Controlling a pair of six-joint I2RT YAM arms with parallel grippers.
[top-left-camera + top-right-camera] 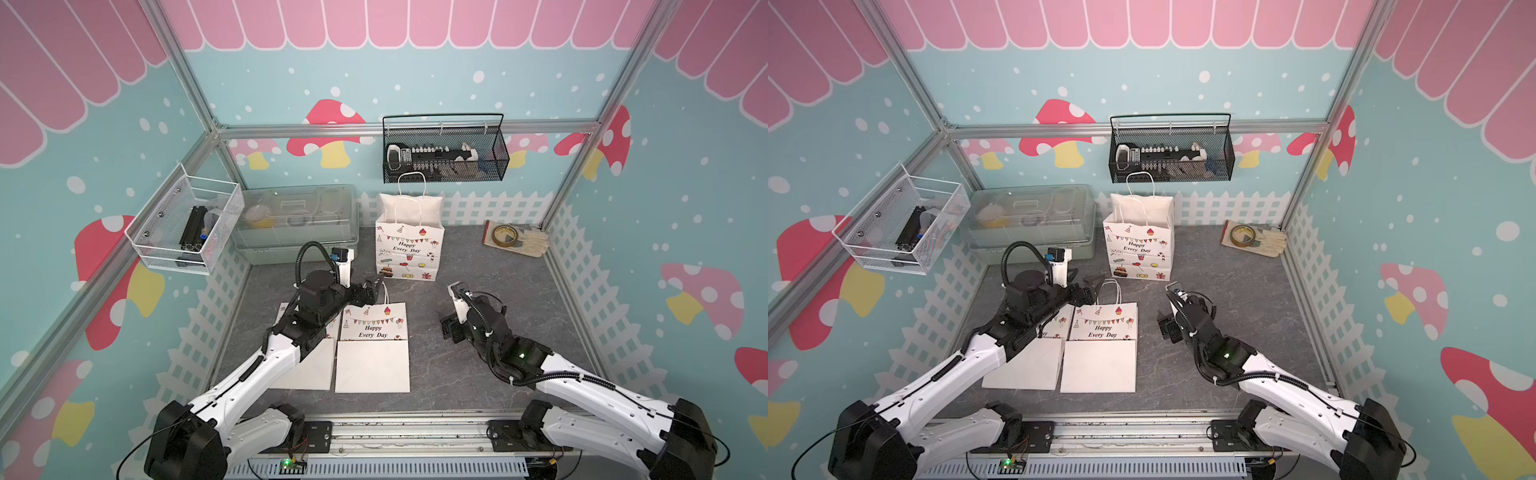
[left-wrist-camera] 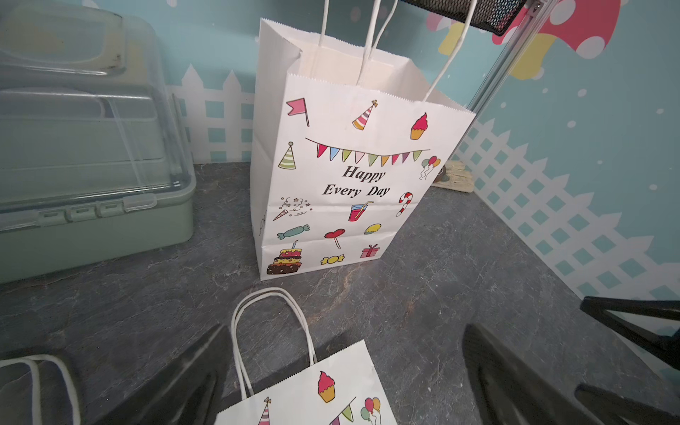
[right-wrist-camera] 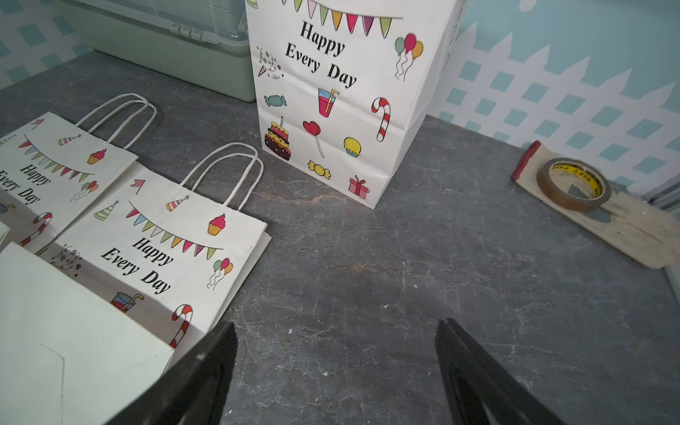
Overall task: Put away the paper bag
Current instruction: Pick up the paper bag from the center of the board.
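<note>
Nearest the rail, two folded paper bags lie flat side by side on the slate tabletop (image 1: pixel 478 257), printed faces up and handles pointing toward the back wall. The left folded bag (image 3: pixel 55 165) is partly covered by the left arm in both top views. The right folded bag (image 1: pixel 372 349) lies clear, squared against its neighbour, which suggests a neat row for bags already dealt with. The left gripper (image 1: pixel 372 287) hangs well above that bag's twine handles (image 2: pixel 272 331), jaws spread wide and holding nothing; the left wrist view shows the loops lying slack on the table beneath the gap. The right gripper (image 3: pixel 337 323) sits to the right of the folded bags over bare tabletop, its jaws also apart and empty

Beyond them the standing paper bag (image 1: pixel 409 249) is upright with its mouth open and handles raised, close to the back wall. It is probably the bag left to put away, being the only one not flattened, though that is a guess. The table between it and both grippers is bare. A green storage box (image 1: pixel 295 224) with a clear lid stands just to its left. A black wire basket (image 1: pixel 494 166) hangs on the wall right above its handles and could catch a straight lift. In the far right corner a tape roll (image 1: pixel 504 235) rests on a work glove (image 1: pixel 534 243), well apart. A white mesh basket (image 1: pixel 137 245) on the left wall is out of the way
</note>
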